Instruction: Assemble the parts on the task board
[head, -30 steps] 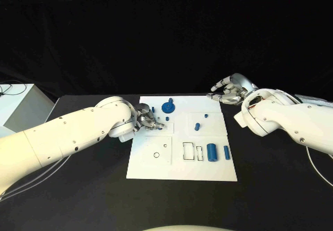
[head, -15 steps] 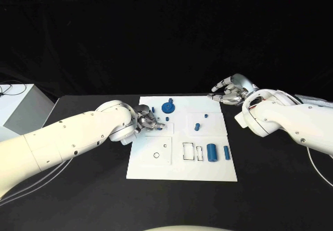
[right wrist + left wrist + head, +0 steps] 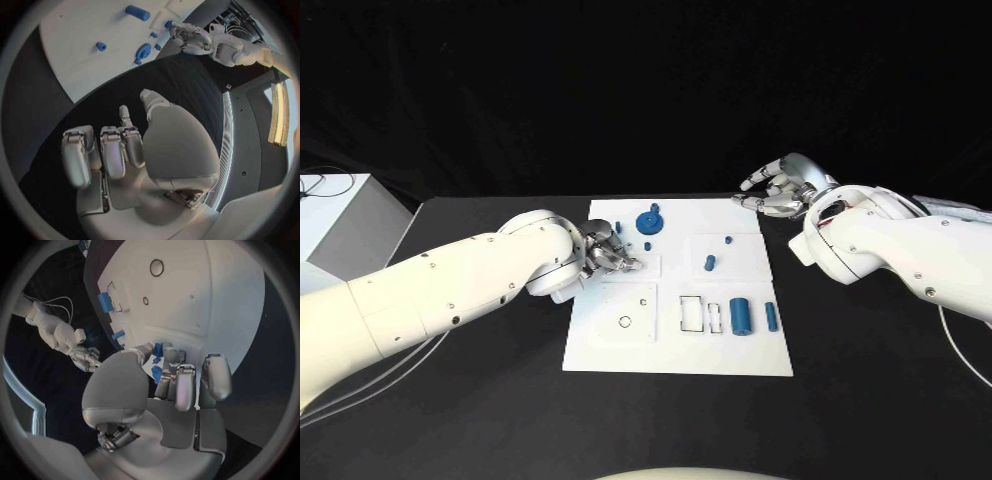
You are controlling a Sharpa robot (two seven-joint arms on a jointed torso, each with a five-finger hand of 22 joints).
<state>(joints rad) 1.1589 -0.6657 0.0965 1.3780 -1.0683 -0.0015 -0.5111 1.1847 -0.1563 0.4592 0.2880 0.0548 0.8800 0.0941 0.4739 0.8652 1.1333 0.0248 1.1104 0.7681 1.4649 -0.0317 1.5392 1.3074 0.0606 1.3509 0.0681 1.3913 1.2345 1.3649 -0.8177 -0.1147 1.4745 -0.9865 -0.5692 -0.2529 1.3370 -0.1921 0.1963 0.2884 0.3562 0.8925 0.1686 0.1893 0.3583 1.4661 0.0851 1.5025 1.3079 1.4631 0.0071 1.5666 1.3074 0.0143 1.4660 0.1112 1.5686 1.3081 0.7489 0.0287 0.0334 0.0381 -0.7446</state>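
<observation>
White rectangular task board at frame centre on black surface. Silver left hand over board's upper-left edge — fingers curled around small blue parts. Silver right hand off board's upper-right corner — fingers curled, holding nothing.

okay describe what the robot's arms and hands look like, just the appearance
Both arms are thick, rounded, glossy white shells with small dark dots like screw holes along them. The left arm trails a thin pale cable below it; the right arm has one too. Each ends in a silver metal hand, left hand and right hand, with segmented fingers and smooth grey pads.
</observation>
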